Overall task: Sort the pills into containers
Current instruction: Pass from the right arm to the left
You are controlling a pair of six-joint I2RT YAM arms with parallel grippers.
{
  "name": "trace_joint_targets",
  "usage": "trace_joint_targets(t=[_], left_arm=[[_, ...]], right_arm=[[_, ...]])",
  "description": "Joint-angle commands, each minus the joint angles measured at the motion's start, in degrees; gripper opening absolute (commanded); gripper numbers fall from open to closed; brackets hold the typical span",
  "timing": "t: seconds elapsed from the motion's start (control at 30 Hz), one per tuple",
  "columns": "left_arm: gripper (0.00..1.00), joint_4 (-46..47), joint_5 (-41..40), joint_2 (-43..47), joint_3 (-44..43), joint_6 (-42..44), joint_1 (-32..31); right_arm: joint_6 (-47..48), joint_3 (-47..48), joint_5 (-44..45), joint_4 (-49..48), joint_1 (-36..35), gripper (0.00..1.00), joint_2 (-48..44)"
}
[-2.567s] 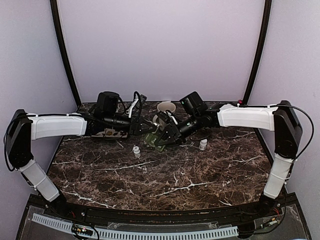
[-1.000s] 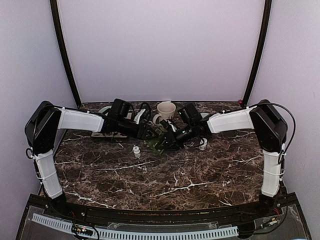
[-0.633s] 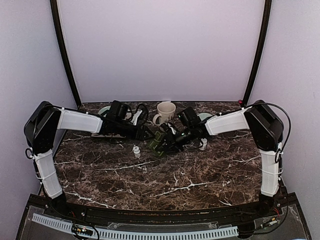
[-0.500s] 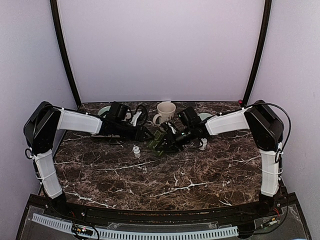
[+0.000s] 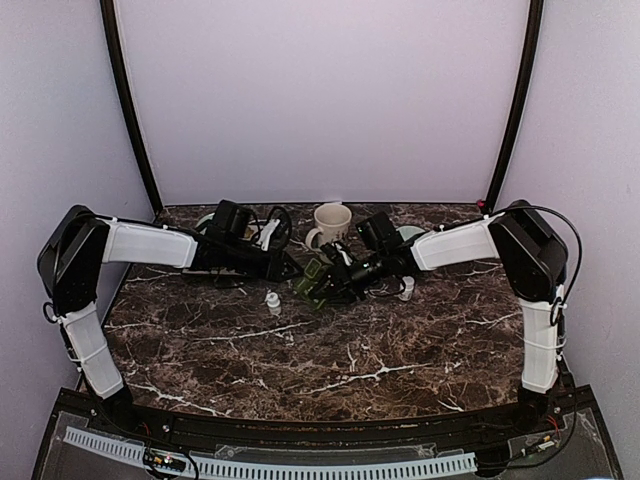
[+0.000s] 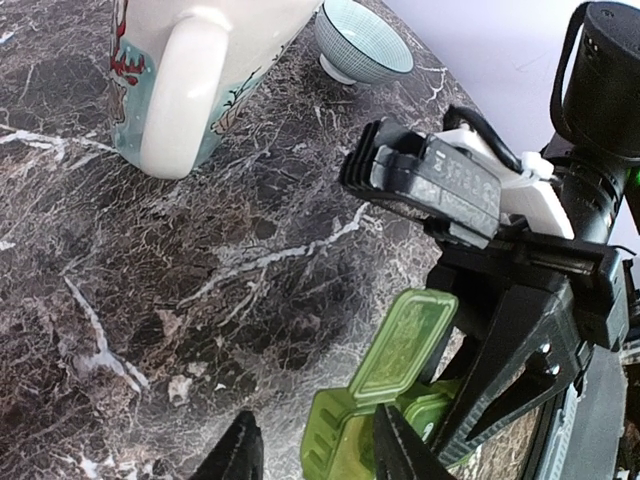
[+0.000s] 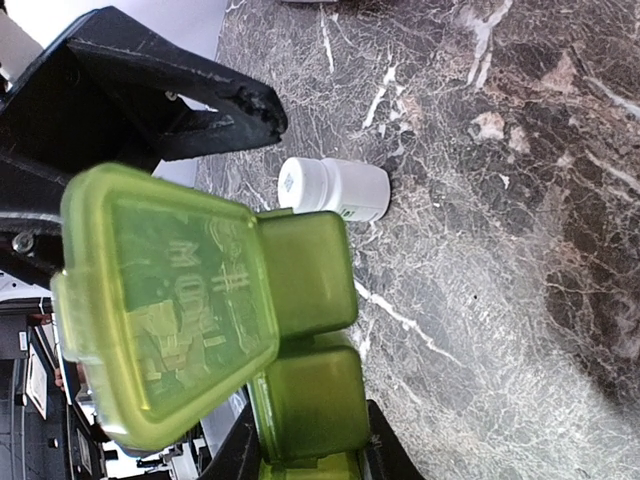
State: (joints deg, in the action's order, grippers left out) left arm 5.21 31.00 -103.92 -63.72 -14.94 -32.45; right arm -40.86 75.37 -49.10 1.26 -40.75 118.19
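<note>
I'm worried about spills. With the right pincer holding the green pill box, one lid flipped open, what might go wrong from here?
The left pincer straddles the pill organizer's end beside the open lid; closing there may bend the lid or twist the organizer in the right pincer. Any pills inside, unseen here, might spill. The white bottle sits close by and might get knocked over.

Soft even light, faint shadows, overview sharp, pill box (image 7: 300, 275) blurred close up
</note>
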Motion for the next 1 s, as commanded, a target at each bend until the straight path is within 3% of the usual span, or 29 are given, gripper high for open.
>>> trace_joint_targets(t=[0.0,0.63,0.97], left_arm=[[0.35,-2.1,-1.1,2.7,0.8,2.0,0.2],[0.31,-6.3,-1.4,0.1,-2.7,5.8,-2.2],[0.19,-10.5,-6.0,-2.0,-6.3,8.0,-4.1]], right_arm=[[-0.3,0.1,-1.3,-2.2,0.4,0.02,-0.5],[-0.1,1.7,-1.9,-1.3,0.4,0.02,0.1],[-0.2,1.8,-2.2,-1.3,0.4,0.02,0.2]])
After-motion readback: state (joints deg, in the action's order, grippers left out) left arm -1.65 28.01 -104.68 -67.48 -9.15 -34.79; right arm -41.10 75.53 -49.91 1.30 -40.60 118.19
